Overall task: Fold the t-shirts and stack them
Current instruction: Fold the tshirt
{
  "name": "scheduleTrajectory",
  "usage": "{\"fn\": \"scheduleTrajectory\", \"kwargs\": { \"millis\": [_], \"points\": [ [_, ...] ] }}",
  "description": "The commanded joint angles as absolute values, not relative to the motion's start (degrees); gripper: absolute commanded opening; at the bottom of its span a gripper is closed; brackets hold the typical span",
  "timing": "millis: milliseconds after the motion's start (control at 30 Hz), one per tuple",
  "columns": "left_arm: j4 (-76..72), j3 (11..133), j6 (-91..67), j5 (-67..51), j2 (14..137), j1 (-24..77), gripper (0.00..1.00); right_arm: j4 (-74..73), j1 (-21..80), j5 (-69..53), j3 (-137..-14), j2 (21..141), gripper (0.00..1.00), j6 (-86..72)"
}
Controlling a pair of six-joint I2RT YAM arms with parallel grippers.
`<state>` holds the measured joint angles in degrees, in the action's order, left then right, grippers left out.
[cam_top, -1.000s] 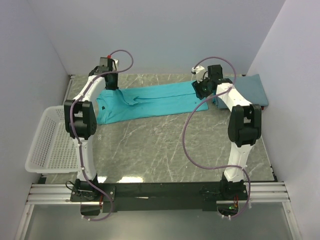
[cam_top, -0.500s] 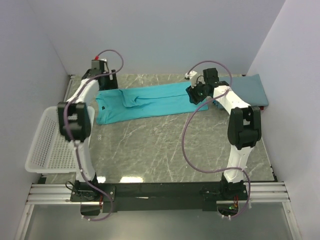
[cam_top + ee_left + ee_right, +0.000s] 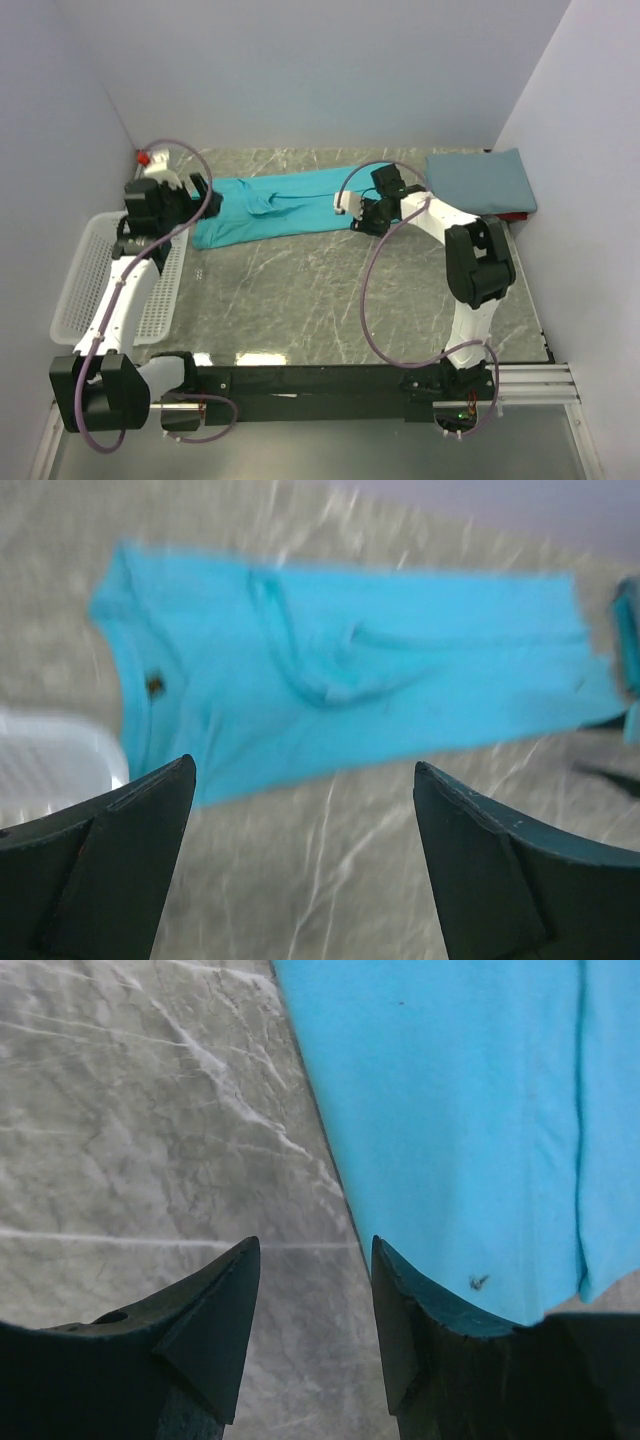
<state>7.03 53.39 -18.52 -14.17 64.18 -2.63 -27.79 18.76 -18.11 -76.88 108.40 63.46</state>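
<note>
The teal t-shirt [image 3: 290,205] lies stretched along the table's [image 3: 330,290] far edge, with the folded slate-blue t-shirt [image 3: 480,180] in the far right corner, the left gripper [image 3: 300,770] gaping empty by the collar end and the right gripper [image 3: 315,1250] parted, empty, over the other end.

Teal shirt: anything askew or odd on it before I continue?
Yes. The teal t-shirt lies in a long strip slanted across the far table, with a bunched ridge of cloth toward its collar end. The slate-blue t-shirt looks neatly folded.
</note>
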Motion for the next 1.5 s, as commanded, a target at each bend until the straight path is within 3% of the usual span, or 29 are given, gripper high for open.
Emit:
{"fn": "scheduleTrajectory", "kwargs": {
  "millis": [0, 233, 433, 533, 667, 1467],
  "points": [
    [10.37, 46.61, -15.91, -14.51, 60.57, -2.81, 0.95, -24.44, 20.91, -8.89, -79.45, 111.00, 0.55, 64.95],
    [10.11, 45.44, -14.50, -9.93, 55.64, -1.05, 0.95, -21.88, 23.20, 1.57, -81.82, 115.92, 0.53, 63.55],
    [10.99, 45.53, -13.71, -8.70, 54.50, -0.97, 0.93, -23.28, 24.60, 5.80, -86.30, 119.44, 0.44, 61.52],
    [10.99, 45.44, -13.80, -8.79, 54.23, -0.97, 0.93, -25.48, 25.22, 6.59, -87.63, 120.50, 0.30, 61.61],
    [11.34, 45.61, -13.80, -9.05, 54.40, -0.88, 0.93, -27.07, 25.40, 5.37, -86.58, 119.45, 0.00, 61.17],
    [10.90, 45.70, -14.24, -11.69, 53.96, -0.79, 0.93, -27.95, 24.79, -2.54, -70.23, 105.83, 0.00, 56.79]
  ]
}}
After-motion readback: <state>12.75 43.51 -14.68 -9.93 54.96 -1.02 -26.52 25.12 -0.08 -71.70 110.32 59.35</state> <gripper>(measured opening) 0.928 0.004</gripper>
